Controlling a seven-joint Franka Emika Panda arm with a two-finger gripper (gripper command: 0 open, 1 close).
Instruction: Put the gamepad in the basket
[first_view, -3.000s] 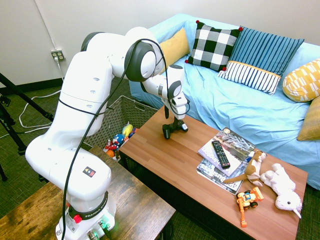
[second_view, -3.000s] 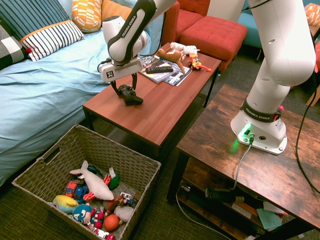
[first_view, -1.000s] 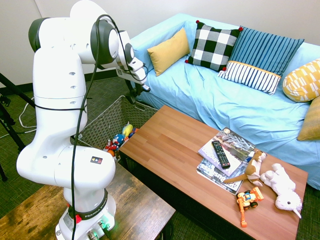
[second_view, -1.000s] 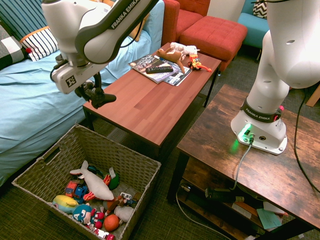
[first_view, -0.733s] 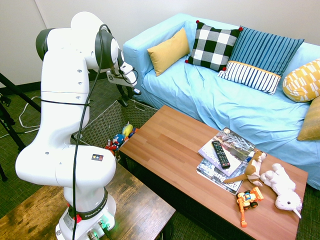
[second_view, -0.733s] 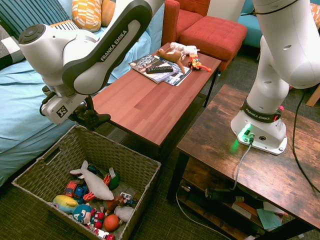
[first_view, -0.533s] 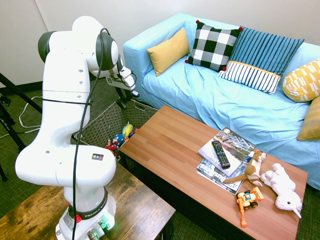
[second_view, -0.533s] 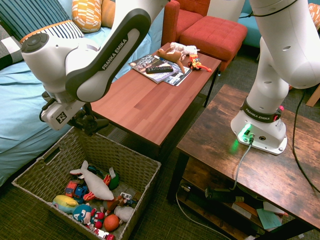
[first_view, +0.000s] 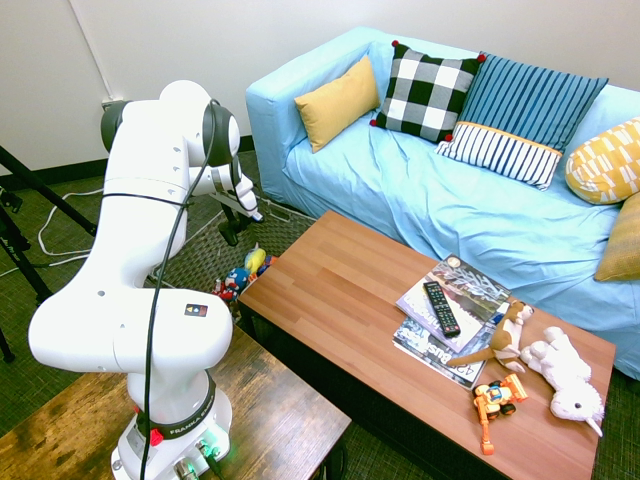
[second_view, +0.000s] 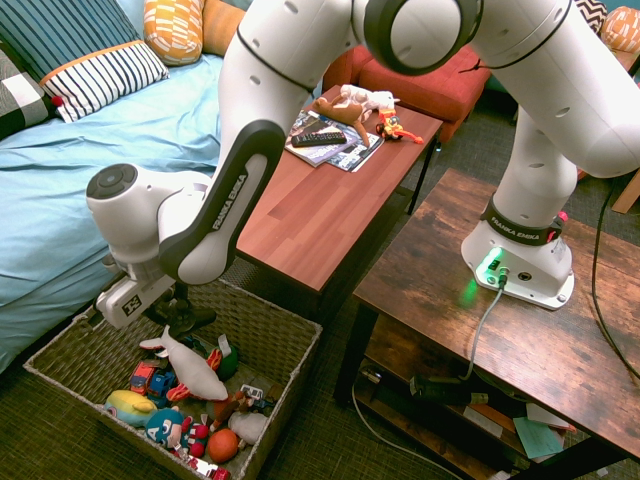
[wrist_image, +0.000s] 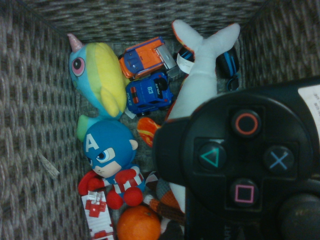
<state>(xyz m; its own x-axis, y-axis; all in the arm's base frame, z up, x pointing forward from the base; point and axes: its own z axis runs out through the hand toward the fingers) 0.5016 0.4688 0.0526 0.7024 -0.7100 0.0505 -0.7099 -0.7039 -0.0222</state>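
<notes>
Your hand is clamped tight on the gamepad, which hangs just inside the basket, its toys directly beneath, so release drops it straight in.

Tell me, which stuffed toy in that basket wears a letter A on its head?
The blue-headed superhero doll, beside the yellow-green plush and the white whale, which bear no letter.

The white arm says "FRANKA EMIKA", the blue toy car says "63 POLICE", the doll wears an "A", and the gamepad buttons show circle, triangle, cross, square.
</notes>
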